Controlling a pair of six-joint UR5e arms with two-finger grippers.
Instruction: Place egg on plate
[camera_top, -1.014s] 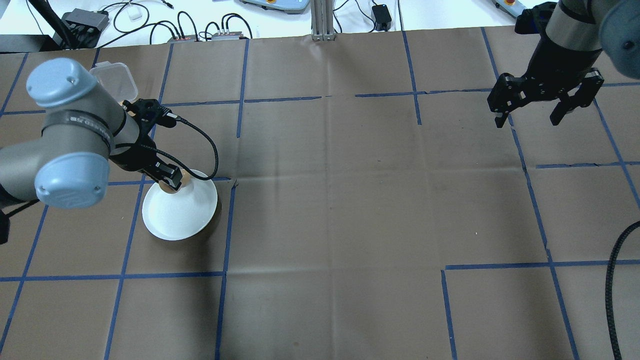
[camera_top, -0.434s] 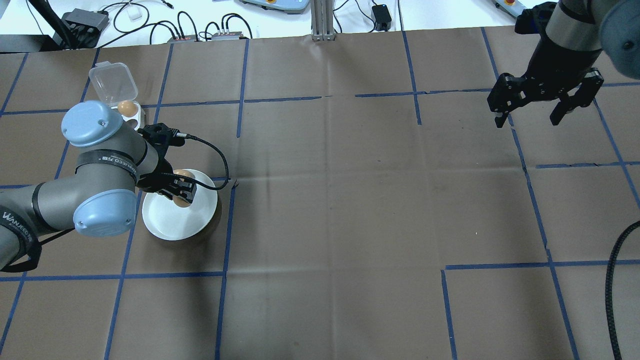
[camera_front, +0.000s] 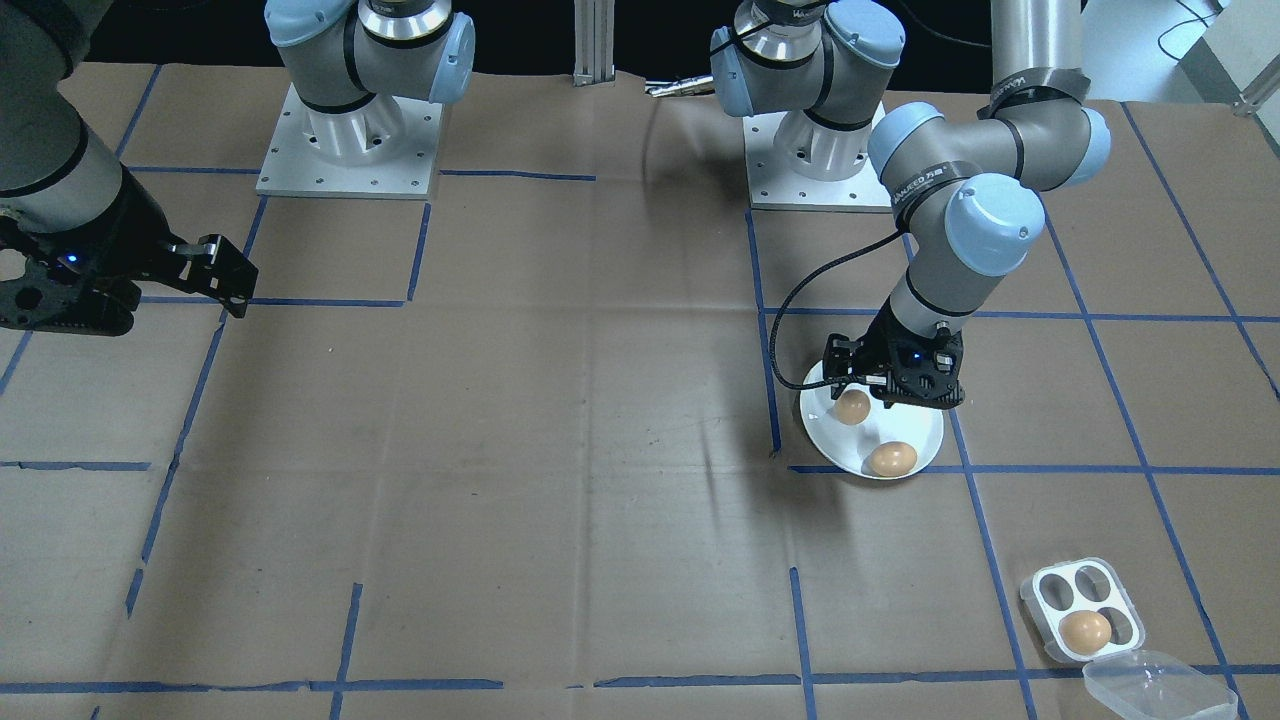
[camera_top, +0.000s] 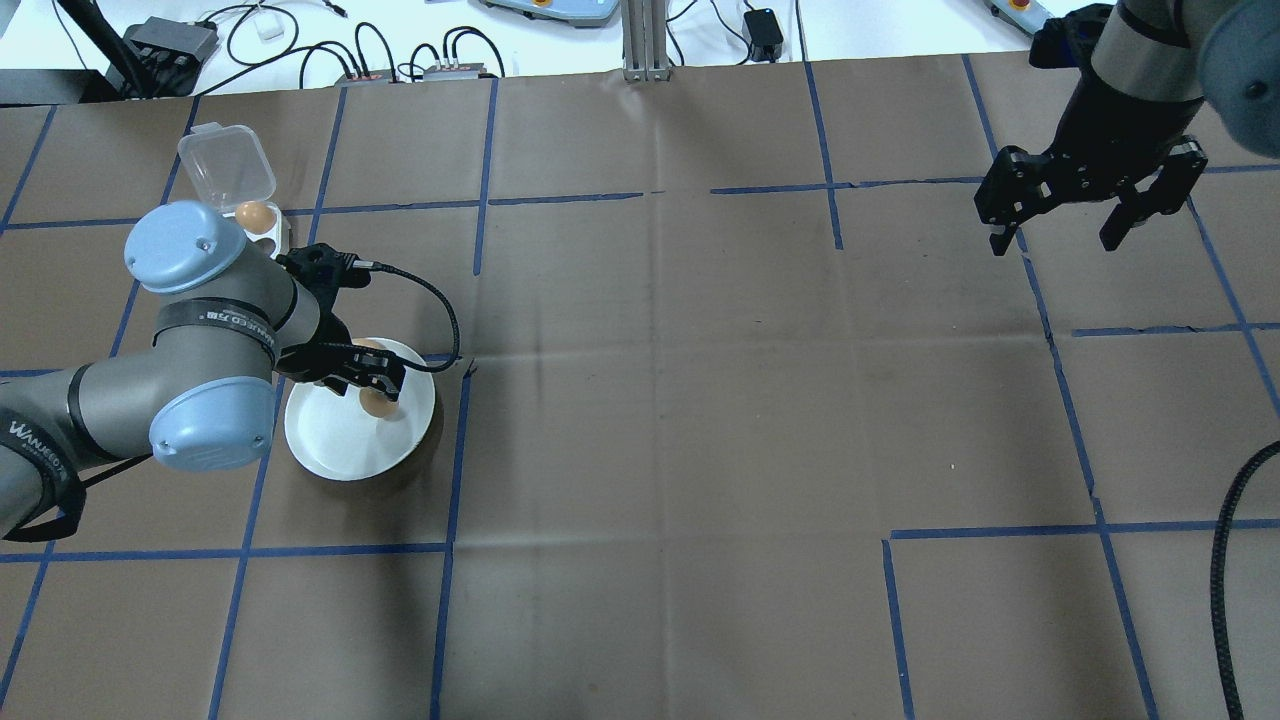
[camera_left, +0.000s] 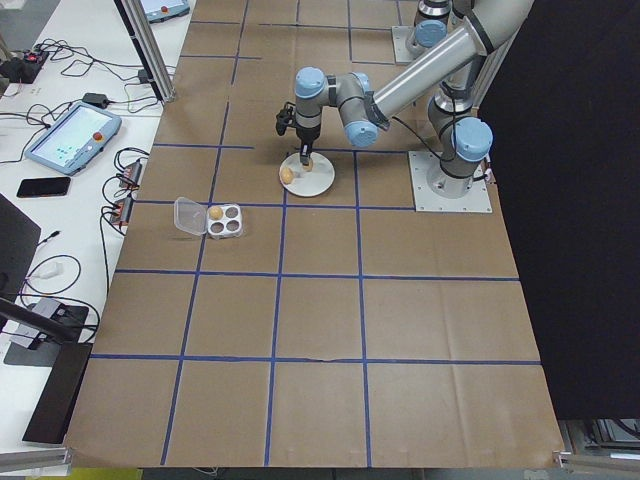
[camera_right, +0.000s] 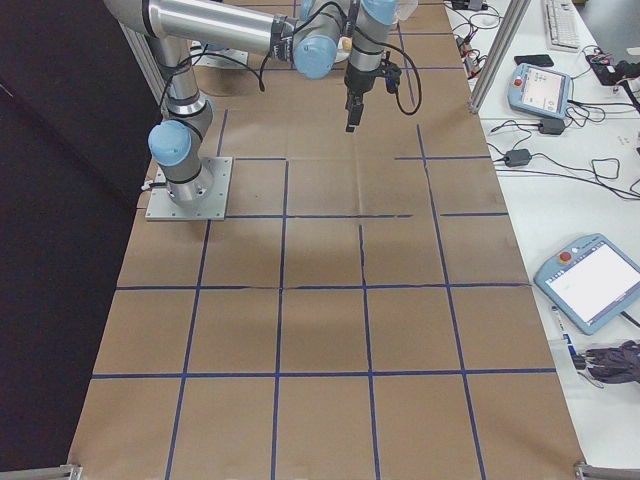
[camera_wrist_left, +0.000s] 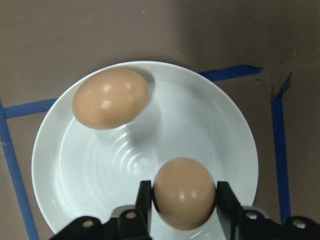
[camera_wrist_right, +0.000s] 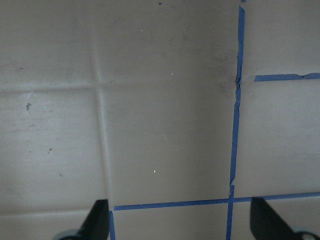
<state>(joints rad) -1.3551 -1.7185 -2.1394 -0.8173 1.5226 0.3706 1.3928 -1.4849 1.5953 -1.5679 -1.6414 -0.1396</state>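
The left gripper (camera_wrist_left: 184, 200) was clamped on a brown oval egg (camera_wrist_left: 184, 192), one black finger (camera_wrist_left: 144, 202) pressed against each side, and held it over the round, plain white shallow plate (camera_wrist_left: 227, 115) near the plate's middle; whether the egg touched the plate's ridged surface could not be told. A second brown egg (camera_wrist_left: 110, 98) lay on the same plate, apart from the held one and close to the rim. In the front-facing view the plate (camera_front: 925, 432) sat on the brown paper-covered tabletop (camera_front: 560, 420) marked with blue tape lines, and a small clear plastic four-cup egg tray (camera_front: 1080, 610) with its lid hinged open lay well apart from it, one brown egg (camera_front: 1085, 631) in one cup and three cups bare. The right gripper (camera_top: 1065, 240) hung above the tabletop far from the plate, its two fingers spread wide with nothing between them
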